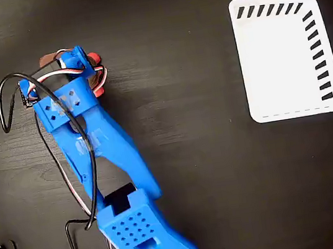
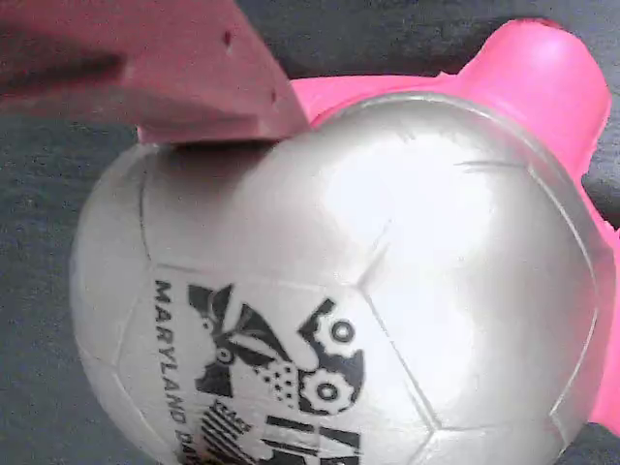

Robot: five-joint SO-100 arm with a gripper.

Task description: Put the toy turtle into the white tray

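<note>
- The tool [image 1: 76, 66] is low over the toy turtle [image 2: 349, 281]. In the wrist view one reddish finger [image 2: 184, 73] touches the upper left of the shell; the other finger is out of sight, so I cannot tell whether the tool is spread or already pinching the turtle.
- The turtle sits on the black counter [image 1: 211, 174], almost wholly hidden under the tool in the fixed view; only bits of red show beside the tool.
- The shell looks smooth, rounded and shiny. If the finger presses high on the dome, I judge it may slide off, and the soft toy could squirt sideways out of the grip.
- A hold on the soft pink limbs alone might give way in the lift.
- The white tray [image 1: 289, 103] lies well apart from the turtle, at the far right of the fixed view. A weak grip could drop the toy on the counter between them.
- Loose cables [image 1: 9, 101] hang beside the tool and could snag during the swing.
</note>
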